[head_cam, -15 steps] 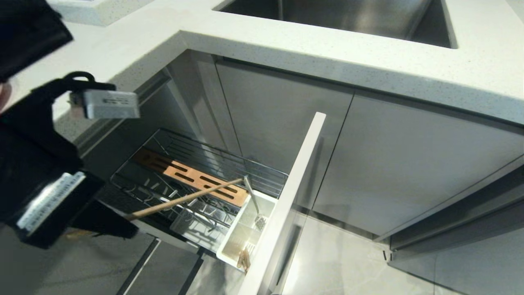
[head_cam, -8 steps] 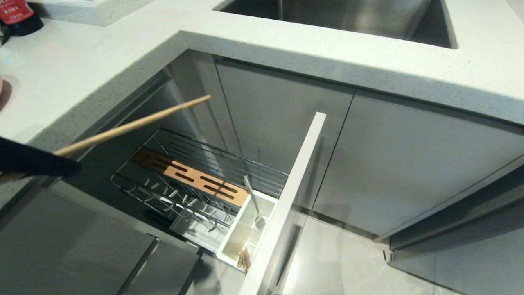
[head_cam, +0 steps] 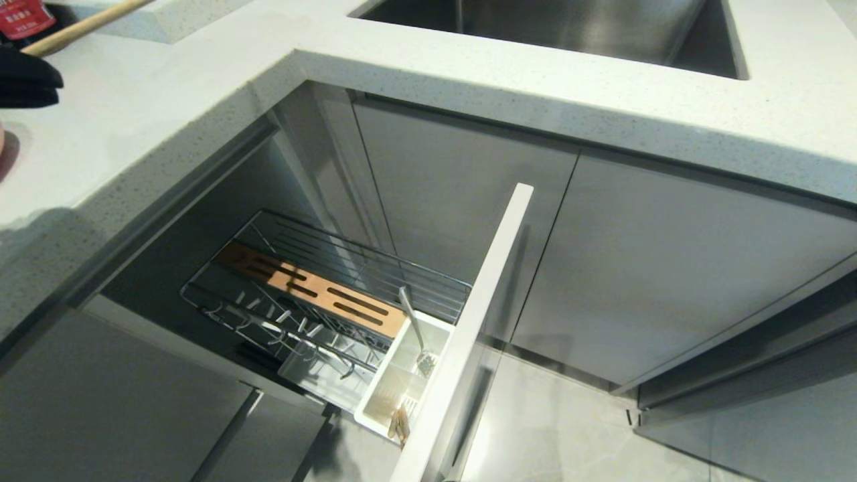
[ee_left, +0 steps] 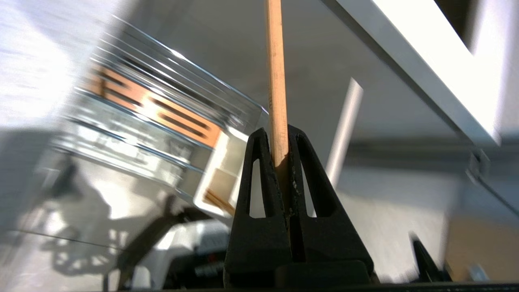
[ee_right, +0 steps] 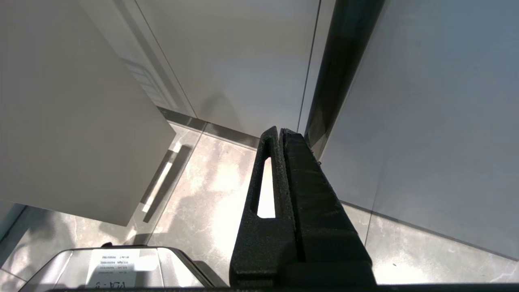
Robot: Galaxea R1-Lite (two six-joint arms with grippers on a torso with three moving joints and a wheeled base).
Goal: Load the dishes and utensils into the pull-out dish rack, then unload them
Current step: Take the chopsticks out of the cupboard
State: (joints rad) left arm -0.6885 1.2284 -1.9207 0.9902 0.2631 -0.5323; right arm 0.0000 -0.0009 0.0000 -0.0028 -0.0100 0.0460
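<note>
My left gripper (head_cam: 32, 72) is at the far left over the white countertop (head_cam: 201, 87), shut on one light-brown chopstick (head_cam: 87, 25). In the left wrist view the chopstick (ee_left: 277, 81) sticks straight out from between the gripper (ee_left: 277, 134) tips. Below, the pull-out dish rack (head_cam: 315, 268) stands open, with its slotted wooden strip (head_cam: 315, 294) and white caddy (head_cam: 395, 388). The silver spoon (head_cam: 414, 327) leans in the caddy, and the other chopstick (head_cam: 400, 423) lies at the caddy's near end. The dishes are out of view. My right gripper (ee_right: 279, 132) hangs shut over the floor beside the cabinet fronts.
The rack's tall front panel (head_cam: 482, 294) juts out from the grey cabinet doors (head_cam: 669, 268). A steel sink (head_cam: 569, 27) is set into the countertop at the back. A red-labelled bottle (head_cam: 23, 17) stands at the far left corner. Something pinkish (head_cam: 2, 144) touches the left edge.
My left gripper has lifted the chopstick out of the rack's caddy and swung it up and left to above the countertop. The spoon and the other chopstick stay in the caddy.
</note>
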